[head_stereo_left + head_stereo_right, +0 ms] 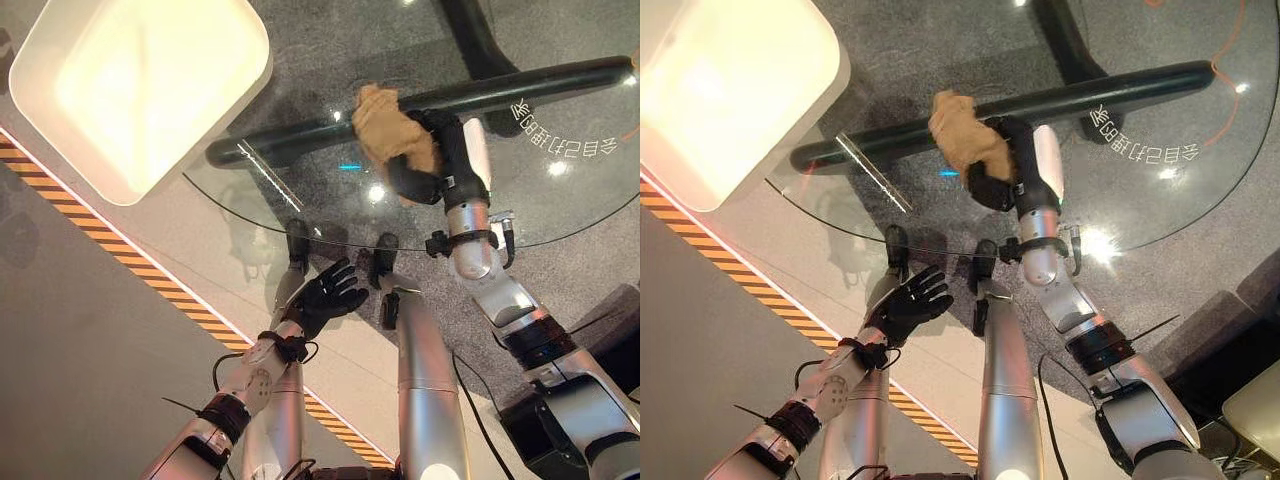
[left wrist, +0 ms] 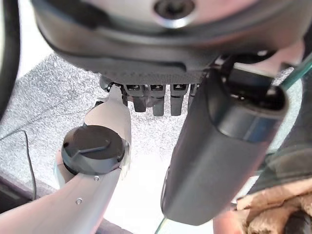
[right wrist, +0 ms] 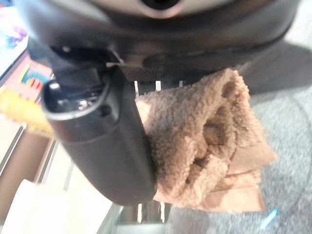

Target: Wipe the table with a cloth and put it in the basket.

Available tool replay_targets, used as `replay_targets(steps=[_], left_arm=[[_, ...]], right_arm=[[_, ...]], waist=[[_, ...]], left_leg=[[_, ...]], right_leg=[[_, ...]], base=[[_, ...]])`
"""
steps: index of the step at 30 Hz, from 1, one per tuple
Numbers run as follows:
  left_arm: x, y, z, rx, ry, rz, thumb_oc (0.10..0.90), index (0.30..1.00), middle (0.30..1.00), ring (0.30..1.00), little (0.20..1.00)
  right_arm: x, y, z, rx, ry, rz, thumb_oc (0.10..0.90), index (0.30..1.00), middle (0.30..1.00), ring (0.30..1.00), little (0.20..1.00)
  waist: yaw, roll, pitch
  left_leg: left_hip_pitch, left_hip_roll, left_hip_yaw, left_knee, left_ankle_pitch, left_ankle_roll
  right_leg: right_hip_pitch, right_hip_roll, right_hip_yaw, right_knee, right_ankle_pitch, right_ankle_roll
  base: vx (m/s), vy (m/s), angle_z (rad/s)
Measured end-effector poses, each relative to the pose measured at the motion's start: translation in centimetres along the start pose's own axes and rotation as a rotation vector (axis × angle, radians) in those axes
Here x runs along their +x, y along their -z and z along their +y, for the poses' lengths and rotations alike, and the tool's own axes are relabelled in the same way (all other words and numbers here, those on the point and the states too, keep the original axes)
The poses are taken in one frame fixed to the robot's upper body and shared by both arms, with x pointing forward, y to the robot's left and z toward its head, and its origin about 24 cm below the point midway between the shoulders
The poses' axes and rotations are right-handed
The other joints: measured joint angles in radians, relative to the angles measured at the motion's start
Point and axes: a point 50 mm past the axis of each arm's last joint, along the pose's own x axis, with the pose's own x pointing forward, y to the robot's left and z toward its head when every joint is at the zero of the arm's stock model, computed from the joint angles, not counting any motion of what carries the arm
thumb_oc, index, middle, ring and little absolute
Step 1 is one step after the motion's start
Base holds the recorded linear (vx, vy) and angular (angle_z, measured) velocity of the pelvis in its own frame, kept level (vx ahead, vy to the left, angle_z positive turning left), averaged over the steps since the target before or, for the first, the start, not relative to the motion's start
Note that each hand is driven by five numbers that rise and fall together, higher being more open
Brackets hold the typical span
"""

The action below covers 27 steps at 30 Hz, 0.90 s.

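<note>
White basket [image 1: 130,180] at 10 o'clock, well apart from cloth, sits on round glass tabletop [image 1: 300,215], over its edge. Black bar [image 1: 520,85] under glass runs 9 to 3 o'clock, passing behind cloth. White writing on glass at 2 o'clock, too small to read. Brown fuzzy cloth [image 1: 392,130] bunched, long way 11 to 5 o'clock, on glass near middle. Right hand [image 1: 440,160] fingers curled tight round cloth. Left hand [image 1: 325,295] at 6 o'clock below glass edge, fingers spread, holding nothing.
</note>
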Motion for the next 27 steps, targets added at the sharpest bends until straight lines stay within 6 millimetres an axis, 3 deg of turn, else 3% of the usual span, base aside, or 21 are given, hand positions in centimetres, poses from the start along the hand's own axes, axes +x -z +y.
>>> replay_targets(steps=[19, 22, 27], left_arm=[[-0.2, -0.2, 0.6, 0.003, -0.032, 0.010, 0.800, 0.900, 0.900, 0.900, 0.900], [-0.3, -0.3, 0.7, -0.013, -0.036, 0.003, 0.800, 0.900, 0.900, 0.900, 0.900], [-1.0, -0.4, 1.6, -0.014, -0.052, 0.004, 0.800, 0.900, 0.900, 0.900, 0.900]], right_arm=[[-0.7, 0.6, 1.3, 0.022, -0.033, 0.036, 0.100, 0.300, 0.300, 0.300, 0.200], [-1.7, 1.6, 1.9, 0.019, -0.077, 0.076, 0.100, 0.300, 0.300, 0.300, 0.200], [-3.4, 2.7, 3.4, 0.033, -0.168, 0.139, 0.100, 0.300, 0.300, 0.300, 0.200]], waist=[[0.010, 0.000, 0.000], [0.032, 0.000, 0.000], [0.031, -0.001, 0.001]], left_leg=[[0.013, -0.005, -0.025, 0.007, 0.013, -0.013], [0.040, -0.006, -0.026, 0.000, 0.009, -0.010], [0.077, -0.013, -0.030, -0.007, 0.010, -0.009]], right_leg=[[0.021, -0.007, -0.022, 0.023, -0.009, -0.008], [0.044, -0.008, -0.023, 0.021, -0.013, -0.009], [0.083, -0.016, -0.028, 0.018, -0.019, -0.005]], base=[[0.00, -0.007, 0.02], [0.00, -0.030, 0.02], [-0.01, -0.032, 0.05]])
